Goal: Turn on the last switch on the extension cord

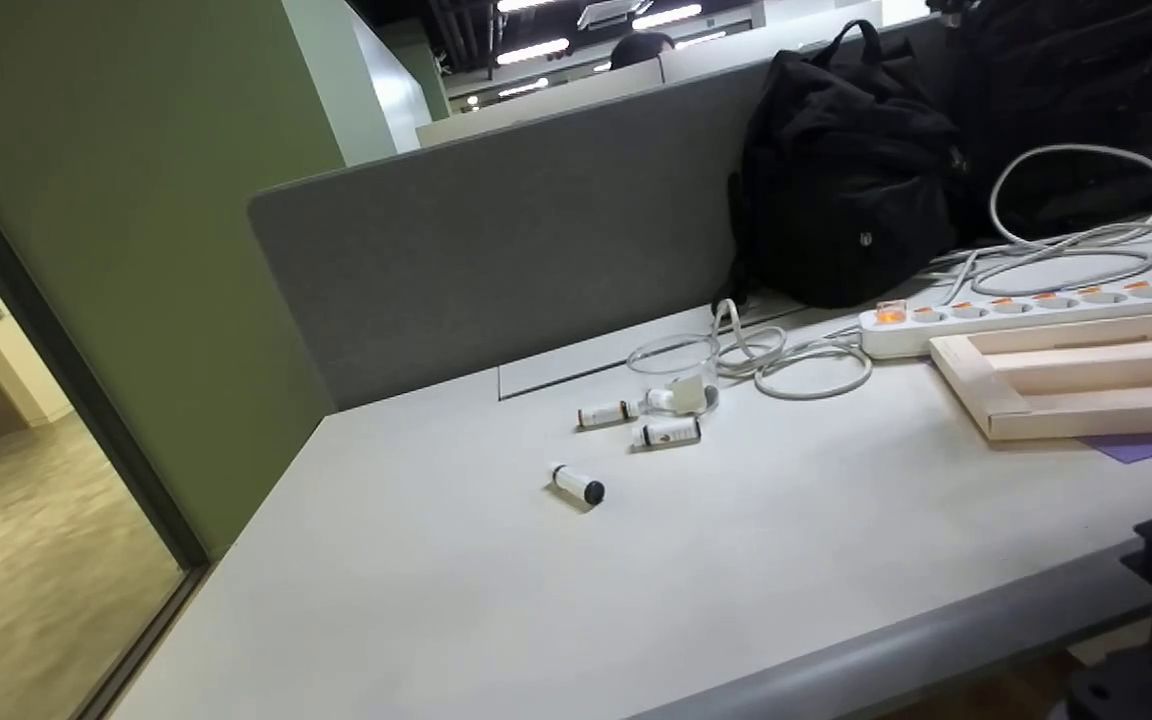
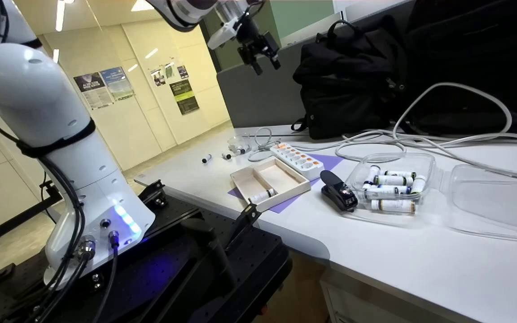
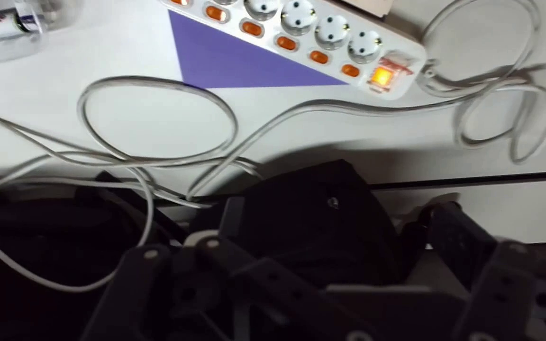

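Gripper (image 2: 267,67) up in the air, strip (image 2: 297,160) well apart on the table (image 1: 436,560)

The strip lies alongside the tray (image 1: 1106,424), partly over a purple sheet (image 3: 225,59). The gripper is higher than the strip and released, its fingers (image 3: 462,244) spread wide. In the wrist view it comes in from the bottom, overlapping the black bag (image 3: 320,222); the strip slants along the top edge, with the cable (image 3: 382,111) looping between the two. The lit switch (image 3: 381,76) glows at the strip's right end there, and orange switches (image 3: 286,43) run in a row from it.

In that same view the strip's left end passes out of the top edge. The switch at that edge shows only in part, and whether it is lit cannot be told. In both exterior views the switches are too small to read. In an exterior view the tray (image 1: 1106,424) hides the lower part of the strip's near side; whether the two touch cannot be told. The gripper blurs into the dark bag, so its outline is hard to follow. At the wrist view's top left a clear box (image 3: 5,57) is cut off.
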Controlling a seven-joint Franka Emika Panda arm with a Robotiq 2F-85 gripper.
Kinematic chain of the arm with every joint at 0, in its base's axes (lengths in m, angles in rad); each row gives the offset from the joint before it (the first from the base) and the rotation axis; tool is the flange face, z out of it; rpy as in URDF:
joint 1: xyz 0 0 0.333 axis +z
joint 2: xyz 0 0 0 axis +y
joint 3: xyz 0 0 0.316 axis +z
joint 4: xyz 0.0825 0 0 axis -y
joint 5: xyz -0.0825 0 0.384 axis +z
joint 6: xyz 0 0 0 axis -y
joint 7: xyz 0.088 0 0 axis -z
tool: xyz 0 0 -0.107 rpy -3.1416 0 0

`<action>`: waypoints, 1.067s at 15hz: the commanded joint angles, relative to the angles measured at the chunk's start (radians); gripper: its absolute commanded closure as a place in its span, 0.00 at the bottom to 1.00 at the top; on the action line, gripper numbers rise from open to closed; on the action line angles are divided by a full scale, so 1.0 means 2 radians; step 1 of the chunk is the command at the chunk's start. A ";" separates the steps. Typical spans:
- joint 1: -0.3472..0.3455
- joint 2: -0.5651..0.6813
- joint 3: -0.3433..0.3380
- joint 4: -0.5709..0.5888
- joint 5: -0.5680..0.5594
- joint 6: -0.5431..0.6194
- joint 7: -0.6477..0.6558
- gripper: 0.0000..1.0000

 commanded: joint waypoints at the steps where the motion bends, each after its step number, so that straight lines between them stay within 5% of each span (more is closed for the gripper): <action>1: 0.003 0.022 -0.022 0.018 0.000 -0.012 -0.001 0.00; 13: 0.008 0.032 -0.027 0.025 0.000 -0.011 -0.008 0.00; 14: 0.008 0.033 -0.027 0.002 0.032 0.042 -0.023 0.00; 15: 0.008 0.041 -0.028 -0.005 0.043 0.073 -0.017 0.03; 16: 0.008 0.057 -0.028 -0.009 0.056 0.108 -0.015 0.27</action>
